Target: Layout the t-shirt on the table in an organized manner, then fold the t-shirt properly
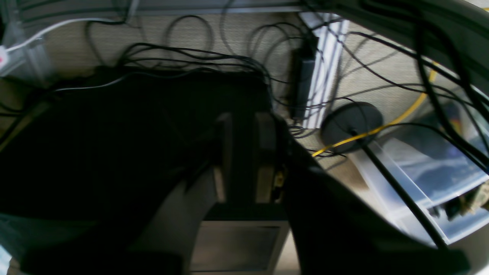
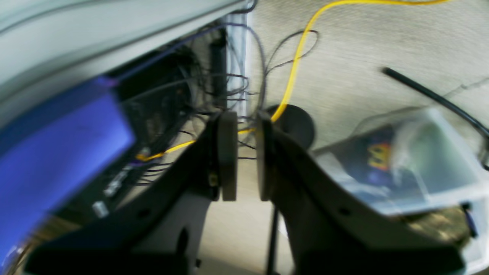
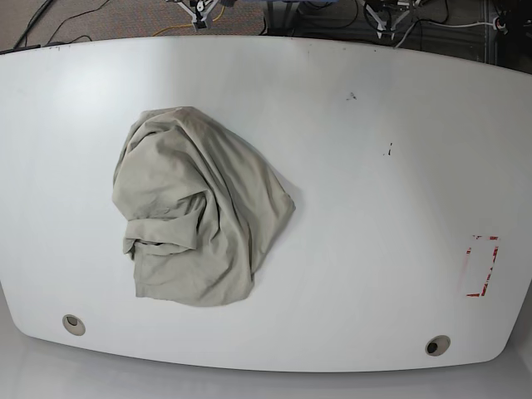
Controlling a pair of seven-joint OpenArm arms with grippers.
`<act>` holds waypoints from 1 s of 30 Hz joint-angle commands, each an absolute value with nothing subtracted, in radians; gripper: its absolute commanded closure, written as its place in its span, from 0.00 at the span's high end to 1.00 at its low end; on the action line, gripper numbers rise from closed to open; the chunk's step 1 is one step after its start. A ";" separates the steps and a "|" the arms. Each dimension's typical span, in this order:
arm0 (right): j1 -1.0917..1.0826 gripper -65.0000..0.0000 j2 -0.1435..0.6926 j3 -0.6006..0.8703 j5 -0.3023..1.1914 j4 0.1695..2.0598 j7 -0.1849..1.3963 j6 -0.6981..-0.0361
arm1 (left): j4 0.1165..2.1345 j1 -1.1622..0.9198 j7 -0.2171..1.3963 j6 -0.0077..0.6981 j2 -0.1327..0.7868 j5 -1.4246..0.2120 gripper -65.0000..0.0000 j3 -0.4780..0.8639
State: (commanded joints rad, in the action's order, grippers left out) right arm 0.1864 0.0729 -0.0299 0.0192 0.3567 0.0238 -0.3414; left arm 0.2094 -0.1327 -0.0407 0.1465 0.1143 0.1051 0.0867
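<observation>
Here, crumpled t-shirt lies left-of-ctr on white table, cables behind.

The beige t-shirt lies crumpled in a wrinkled heap on the left half of the glossy white table, unfolded, well apart from the red tape rectangle.

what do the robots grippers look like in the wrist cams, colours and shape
Both look alike. The right gripper has two flat, slab-like grey pads on black angular finger brackets that widen toward the camera, with the pale floor and a black rod showing between them. The left gripper has the same build but sits in shadow, so its pads look darker. No markings are legible.
</observation>
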 joint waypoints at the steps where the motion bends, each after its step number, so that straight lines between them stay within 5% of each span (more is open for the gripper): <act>1: 0.188 0.13 0.074 -0.030 0.019 0.358 0.022 -0.341 | 0.209 -0.133 -0.041 0.147 0.114 0.105 0.14 0.087; 21: 0.311 0.13 0.091 -0.028 0.021 0.366 -0.145 -0.340 | 0.217 -0.254 -0.257 0.147 0.114 0.104 0.15 0.088; 30: 0.475 0.13 0.130 0.047 0.091 0.648 -0.140 -0.340 | 0.392 -0.390 -0.283 0.147 0.114 0.104 0.15 0.090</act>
